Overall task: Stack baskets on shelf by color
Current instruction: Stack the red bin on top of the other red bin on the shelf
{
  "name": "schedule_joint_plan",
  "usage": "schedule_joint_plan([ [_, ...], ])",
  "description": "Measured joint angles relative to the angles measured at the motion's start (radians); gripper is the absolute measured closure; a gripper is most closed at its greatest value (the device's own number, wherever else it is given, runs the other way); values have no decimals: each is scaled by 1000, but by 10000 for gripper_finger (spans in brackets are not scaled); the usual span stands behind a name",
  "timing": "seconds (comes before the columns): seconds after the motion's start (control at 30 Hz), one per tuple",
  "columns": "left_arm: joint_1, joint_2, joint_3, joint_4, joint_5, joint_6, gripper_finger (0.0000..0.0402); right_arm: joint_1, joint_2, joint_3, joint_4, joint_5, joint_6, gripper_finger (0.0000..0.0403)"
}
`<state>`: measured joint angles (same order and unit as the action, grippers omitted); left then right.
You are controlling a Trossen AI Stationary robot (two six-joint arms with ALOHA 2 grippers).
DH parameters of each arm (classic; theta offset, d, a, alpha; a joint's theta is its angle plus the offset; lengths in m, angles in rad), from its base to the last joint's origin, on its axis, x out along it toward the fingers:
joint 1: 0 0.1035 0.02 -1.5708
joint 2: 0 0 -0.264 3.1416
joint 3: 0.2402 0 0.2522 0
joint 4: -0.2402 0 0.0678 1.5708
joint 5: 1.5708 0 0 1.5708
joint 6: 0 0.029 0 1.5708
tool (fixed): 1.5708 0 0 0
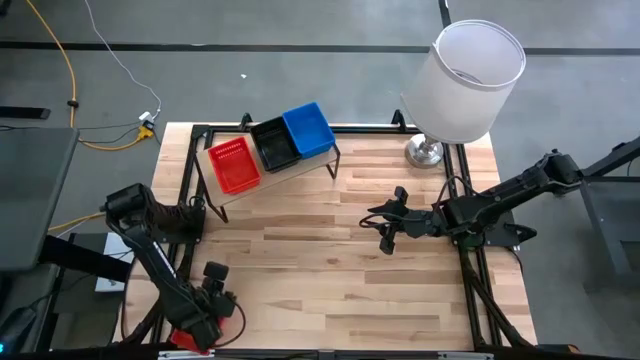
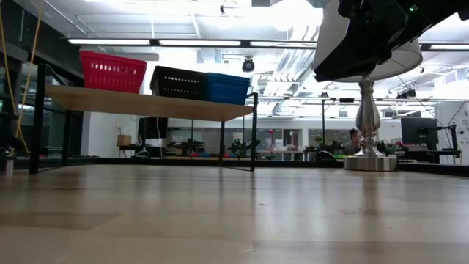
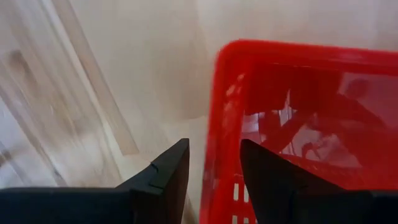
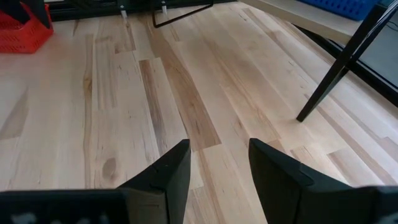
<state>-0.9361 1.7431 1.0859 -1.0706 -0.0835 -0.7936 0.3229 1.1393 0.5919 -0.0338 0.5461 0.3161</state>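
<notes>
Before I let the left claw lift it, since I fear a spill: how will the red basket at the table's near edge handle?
The red basket looks like thin plastic with slotted sides, so probably light and a little flexible. The left claw straddles one wall, so lifted by that rim it may hang tilted. Its glossy surface could slip.

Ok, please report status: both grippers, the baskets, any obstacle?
Left gripper open, astride red basket wall at table's near edge. Right gripper open, empty, mid-table. Shelf holds red, black, blue baskets. No obstacle seen.
</notes>
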Motion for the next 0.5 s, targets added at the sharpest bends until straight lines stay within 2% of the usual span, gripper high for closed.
schedule_joint_plan([
  [0.1, 19, 25, 0, -27, 31, -46, 268, 0, 0, 0, 0, -2, 0, 252],
  [0.3, 70, 83, 0, -47, 221, -47, 268, 0, 0, 0, 0, -4, 1, 252],
  [0.5, 99, 126, 0, -45, 228, -138, 268, 0, 0, 0, 0, -4, 1, 252],
])
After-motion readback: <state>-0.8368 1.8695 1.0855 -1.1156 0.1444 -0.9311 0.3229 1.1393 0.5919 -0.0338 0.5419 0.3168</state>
